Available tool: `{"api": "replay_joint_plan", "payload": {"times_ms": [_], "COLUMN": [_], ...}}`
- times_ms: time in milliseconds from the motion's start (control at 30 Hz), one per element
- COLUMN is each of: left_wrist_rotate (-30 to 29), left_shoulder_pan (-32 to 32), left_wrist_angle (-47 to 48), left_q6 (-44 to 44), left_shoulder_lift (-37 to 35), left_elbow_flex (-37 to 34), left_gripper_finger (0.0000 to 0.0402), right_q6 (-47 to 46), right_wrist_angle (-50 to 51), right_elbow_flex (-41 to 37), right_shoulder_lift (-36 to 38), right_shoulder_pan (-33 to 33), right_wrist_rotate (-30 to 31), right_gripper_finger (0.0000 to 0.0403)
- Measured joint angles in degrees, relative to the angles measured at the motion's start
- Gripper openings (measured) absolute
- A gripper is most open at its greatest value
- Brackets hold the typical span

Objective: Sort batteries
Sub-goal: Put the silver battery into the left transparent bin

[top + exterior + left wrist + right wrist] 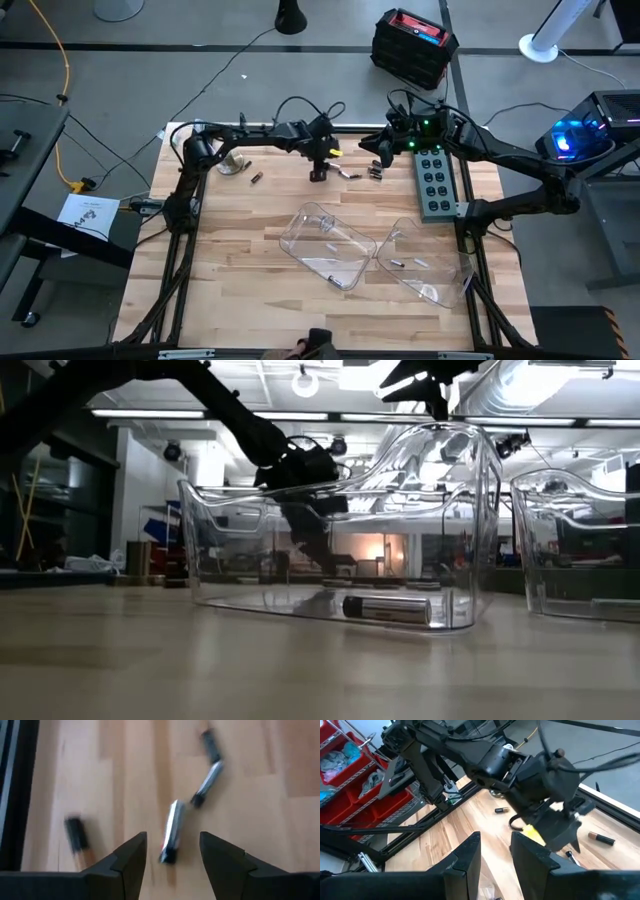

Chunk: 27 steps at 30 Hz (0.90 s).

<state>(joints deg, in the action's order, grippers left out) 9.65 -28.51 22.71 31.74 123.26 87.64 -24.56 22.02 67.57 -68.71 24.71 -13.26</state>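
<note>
Several small batteries lie on the wooden table near its far edge: a silvery one (pixel 170 832), a second silvery one (pixel 207 782), a dark one (pixel 210 745) and a dark-and-brown one (pixel 77 840). My left gripper (pixel 318 168) (pixel 172 855) points down over them, open, with a finger on each side of the first silvery battery and not touching it. My right gripper (pixel 383 148) (pixel 495 845) hovers just right of it, open with a narrow gap and holding nothing. More batteries lie in the left clear tray (pixel 325 245), including one (pixel 385 607), and in the right clear tray (pixel 425 262).
A grey power strip (pixel 435 183) lies along the table's right side, behind the right tray. One stray battery (pixel 255 177) and a round metal object (pixel 233 164) sit at far left. Bare wood spreads over the near left part of the table (pixel 220 270).
</note>
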Motion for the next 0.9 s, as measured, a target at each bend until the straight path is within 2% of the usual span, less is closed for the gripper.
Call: {"api": "replay_joint_plan", "payload": {"times_ms": [133,333,467,533,667,733,800,900], "left_wrist_rotate": [0.24,-0.19,-5.93,-2.9,11.12,15.9,18.61,19.44], "left_shoulder_pan": [0.15,-0.37,-0.01,-0.65,-3.2,-4.17,-4.63,-4.42], "left_wrist_angle": [0.66,2.32,12.32,17.36,21.84,22.97,23.07,21.5], "left_q6": [3.71,3.46,-1.13,-4.15,-11.08,-13.84,-15.68,-16.73], "left_shoulder_lift": [-0.02,0.01,-1.14,-4.34,-14.04,-18.83,-24.42,-33.08], "left_elbow_flex": [-0.01,1.5,4.69,6.93,7.74,7.57,7.56,6.68], "left_gripper_finger": [0.0173,0.0155,0.0145,0.0143,0.0143,0.0143,0.0143,0.0143], "right_q6": [-0.67,-1.55,-0.64,0.87,3.5,4.43,6.58,10.67], "right_wrist_angle": [0.0,0.0,-0.43,-0.7,-0.43,-0.5,-0.61,-1.51], "right_elbow_flex": [0.0,0.0,0.0,0.0,0.02,0.02,0.02,0.02], "right_shoulder_lift": [0.0,0.0,0.0,0.0,-2.02,-4.37,-7.52,-13.61], "right_shoulder_pan": [0.0,0.0,0.0,0.0,0.31,0.43,0.46,0.88], "right_wrist_rotate": [0.02,0.15,-0.15,-0.17,0.69,0.84,0.8,0.21], "right_gripper_finger": [0.01,0.01,0.01,0.01,0.01,0.01,0.01,0.01]}}
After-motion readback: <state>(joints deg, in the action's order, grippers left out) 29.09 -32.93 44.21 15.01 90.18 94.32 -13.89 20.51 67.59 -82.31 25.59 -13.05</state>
